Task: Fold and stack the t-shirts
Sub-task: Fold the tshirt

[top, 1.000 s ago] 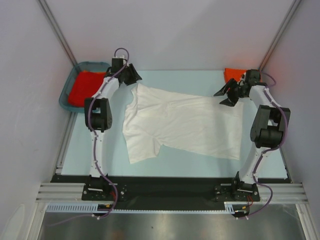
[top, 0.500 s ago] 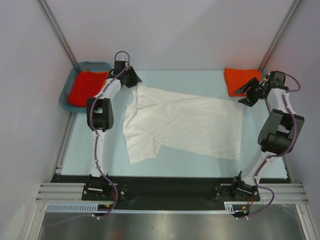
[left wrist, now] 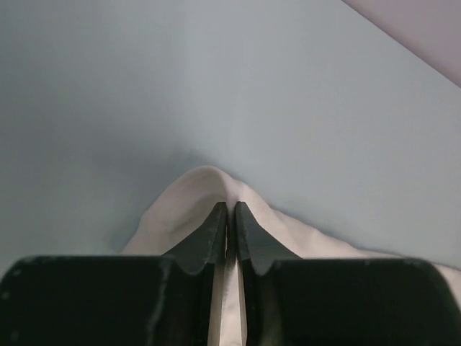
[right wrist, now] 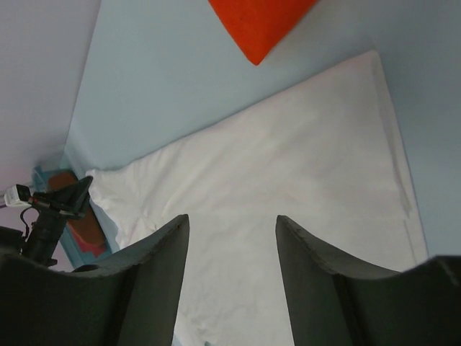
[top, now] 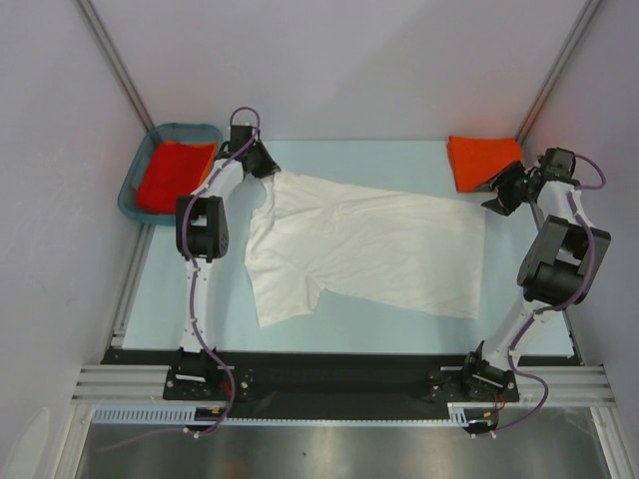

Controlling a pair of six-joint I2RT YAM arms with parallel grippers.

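Your left gripper [top: 266, 166] was clamped on a raised fold of the white t-shirt [top: 369, 244], at its far-left corner, about 11 o'clock on the table [top: 399, 324]. The rest of the shirt lay spread across the middle. Your right gripper [top: 497, 193] hung at 2 o'clock with its jaws apart and nothing between them, just beside the folded orange t-shirt [top: 481, 160]. Another orange t-shirt [top: 172, 172] sat in the teal basket [top: 185, 128] at 10 o'clock.
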